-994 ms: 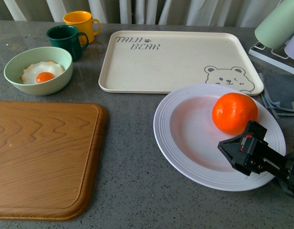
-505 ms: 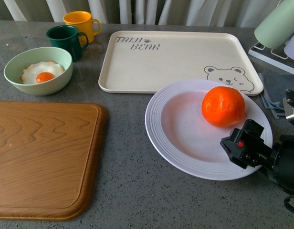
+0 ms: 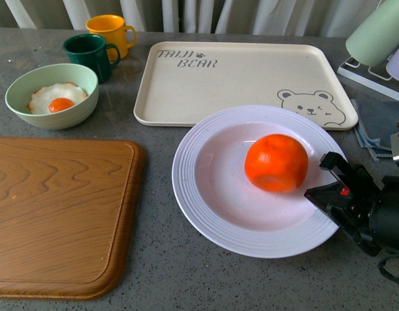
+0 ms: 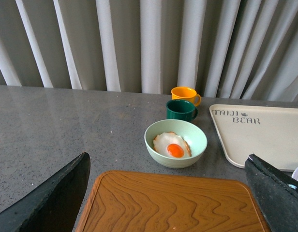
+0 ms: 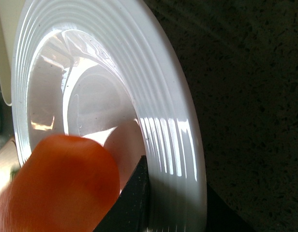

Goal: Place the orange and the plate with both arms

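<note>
While the black right gripper (image 3: 321, 178) at the near right of the grey bench (image 3: 167, 272) clamps the ridged rim of the large glossy white round plate (image 3: 186, 188), the bright dimpled round orange (image 3: 276, 162) lies in the plate's well just beside it. Further left, the left gripper (image 4: 167, 158) hangs spread and empty above the brown wooden board (image 4: 163, 203). Moving the loaded plate seems the step in hand; next calls for a slow, level carry lest the orange roll.
</note>
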Robot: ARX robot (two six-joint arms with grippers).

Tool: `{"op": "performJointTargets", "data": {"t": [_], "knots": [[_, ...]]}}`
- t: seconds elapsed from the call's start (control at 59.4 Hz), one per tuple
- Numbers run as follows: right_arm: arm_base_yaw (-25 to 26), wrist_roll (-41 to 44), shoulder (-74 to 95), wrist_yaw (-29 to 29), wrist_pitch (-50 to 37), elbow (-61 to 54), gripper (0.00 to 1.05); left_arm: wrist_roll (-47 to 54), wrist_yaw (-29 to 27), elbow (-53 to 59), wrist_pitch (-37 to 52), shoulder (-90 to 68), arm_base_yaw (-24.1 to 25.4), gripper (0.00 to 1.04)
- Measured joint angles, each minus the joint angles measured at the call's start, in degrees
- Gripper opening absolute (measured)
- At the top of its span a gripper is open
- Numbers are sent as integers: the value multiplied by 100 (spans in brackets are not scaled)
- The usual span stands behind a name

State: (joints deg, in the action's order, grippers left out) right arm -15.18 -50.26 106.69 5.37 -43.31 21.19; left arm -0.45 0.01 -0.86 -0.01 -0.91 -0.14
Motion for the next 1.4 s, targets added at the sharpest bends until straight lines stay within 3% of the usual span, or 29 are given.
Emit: {"op": "performJointTargets", "data": {"t": [0.303, 0.977, 1.398], "knots": [[286, -140, -501, 608, 101, -160, 4, 0, 0, 0, 0, 0, 0, 96], [586, -321, -1408, 1307, 1010, 227, 4, 0, 0, 0, 0, 0, 0, 96], [501, -621, -105, 1550, 896, 2175, 4, 0, 0, 0, 0, 0, 0, 96]]}}
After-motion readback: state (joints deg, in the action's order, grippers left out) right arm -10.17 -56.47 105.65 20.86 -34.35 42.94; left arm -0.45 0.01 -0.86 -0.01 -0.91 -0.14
